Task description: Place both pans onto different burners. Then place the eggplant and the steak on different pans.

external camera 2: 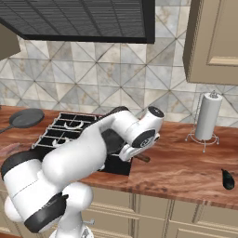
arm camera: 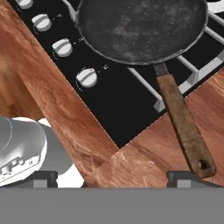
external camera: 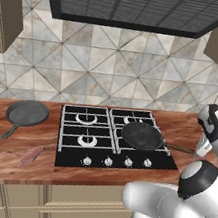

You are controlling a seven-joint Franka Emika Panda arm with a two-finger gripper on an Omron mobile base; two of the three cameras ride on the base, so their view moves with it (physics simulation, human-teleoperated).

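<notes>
Dark pan (external camera: 142,135) sits on the front right burner; grey pan (external camera: 27,113) and steak (external camera: 31,155) lie on the worktop (external camera: 1,153) left; eggplant (external camera 2: 227,179) far right; tool (arm camera: 113,177) wide, empty, above the dark pan's handle (arm camera: 183,127)

- The white arm (external camera 2: 79,153) rises from 7 o'clock in the right base view, bends at a dark elbow joint and reaches toward 2 o'clock.
- In the left base view the arm's thick link lies across 5 o'clock, with the forearm rising along the 3 o'clock edge.
- The wrist folds down, so the hand points downward.
- The gripper (arm camera: 111,177) shows its 2 dark fingertips (arm camera: 43,178) at 6 o'clock in the hand view, set wide apart with nothing between them.
</notes>
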